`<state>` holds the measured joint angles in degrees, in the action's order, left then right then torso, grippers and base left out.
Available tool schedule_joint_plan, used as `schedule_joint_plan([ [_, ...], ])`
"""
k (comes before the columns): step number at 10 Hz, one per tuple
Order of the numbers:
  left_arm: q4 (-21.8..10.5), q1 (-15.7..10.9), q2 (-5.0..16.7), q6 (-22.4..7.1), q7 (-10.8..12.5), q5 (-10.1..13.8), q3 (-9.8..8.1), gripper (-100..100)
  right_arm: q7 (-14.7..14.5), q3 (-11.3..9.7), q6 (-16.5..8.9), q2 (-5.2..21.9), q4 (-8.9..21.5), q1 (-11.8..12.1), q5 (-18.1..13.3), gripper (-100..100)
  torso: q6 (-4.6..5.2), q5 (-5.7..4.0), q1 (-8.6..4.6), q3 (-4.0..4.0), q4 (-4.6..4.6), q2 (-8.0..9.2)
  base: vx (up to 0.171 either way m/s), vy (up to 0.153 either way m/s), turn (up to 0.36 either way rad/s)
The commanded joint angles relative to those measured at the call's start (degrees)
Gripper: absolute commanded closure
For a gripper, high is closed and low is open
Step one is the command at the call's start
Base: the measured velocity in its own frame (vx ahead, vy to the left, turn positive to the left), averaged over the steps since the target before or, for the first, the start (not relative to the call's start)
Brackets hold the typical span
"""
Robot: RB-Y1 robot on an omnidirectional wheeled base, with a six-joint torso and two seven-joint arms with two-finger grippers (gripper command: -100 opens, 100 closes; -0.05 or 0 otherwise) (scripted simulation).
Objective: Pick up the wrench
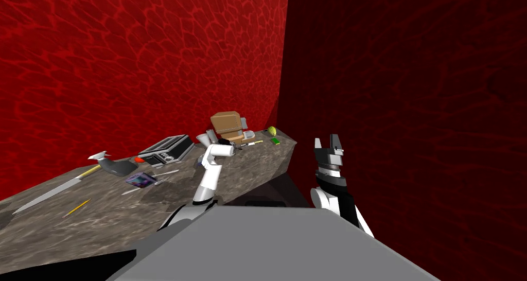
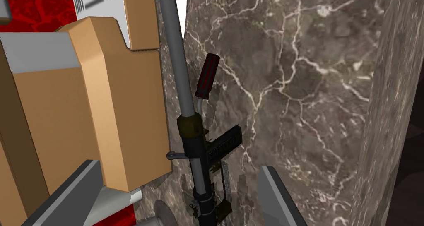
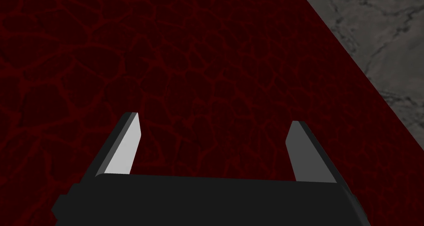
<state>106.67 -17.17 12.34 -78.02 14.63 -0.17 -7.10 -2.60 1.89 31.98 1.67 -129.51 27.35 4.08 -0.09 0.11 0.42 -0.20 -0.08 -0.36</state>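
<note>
Marble surface, one. One cardboard box crowds the left gripper on one finger's side. Fingers apart, holding nothing. One gun, I judge: long grey barrel, dark body. It lies between the fingers, flat on the surface, long axis running straight away from the gripper, tight against the box. One red-handled tool just beyond. Right gripper spread, off the surface; left is nearer.
</note>
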Motion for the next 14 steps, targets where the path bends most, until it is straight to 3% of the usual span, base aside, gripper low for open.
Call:
schedule_joint_plan([
  [1,-1.2,-2.0,-0.1,-2.9,0.4,0.6,-0.26,-100,0.0,0.0,0.0,0.0,0.0,0.0,0.0,0,0.0,0.0,0.0,0.0,0.0,0.0,0.091,0.115,-0.113],
  [7,-4.7,-6.1,-0.6,-11.8,1.2,1.8,-0.5,-100,0.0,0.0,0.0,0.0,0.0,0.0,0.0,0,-0.01,0.0,-0.04,0.06,0.02,0.1,0.046,0.115,-0.07],
  [8,-4.7,-6.1,-0.6,-12.2,1.2,1.8,-0.5,-100,0.0,0.0,0.0,0.0,0.0,0.0,0.0,0,0.0,0.0,0.04,0.05,0.02,0.09,0.029,0.095,-0.051],
  [11,-7.8,-7.8,-1.2,-17.3,1.6,2.8,-0.45,-100,0.0,0.0,0.0,0.0,0.0,0.0,0.0,0,0.01,0.01,0.05,0.07,0.02,0.12,0.039,0.129,-0.092],
  [13,-8.2,-7.7,-1.1,-17.5,1.5,3.1,-0.63,-100,0.0,0.0,0.0,0.0,0.0,0.0,0.0,0,-0.02,0.03,0.11,0.0,-0.01,0.01,0.045,0.098,-0.045],
  [14,-8.3,-7.6,-1.1,-17.6,1.4,3.2,-0.65,0,0.0,0.0,0.0,0.0,0.0,0.0,0.0,0,-0.02,-0.02,-0.16,0.05,0.01,0.1,0.005,0.012,0.003],
])
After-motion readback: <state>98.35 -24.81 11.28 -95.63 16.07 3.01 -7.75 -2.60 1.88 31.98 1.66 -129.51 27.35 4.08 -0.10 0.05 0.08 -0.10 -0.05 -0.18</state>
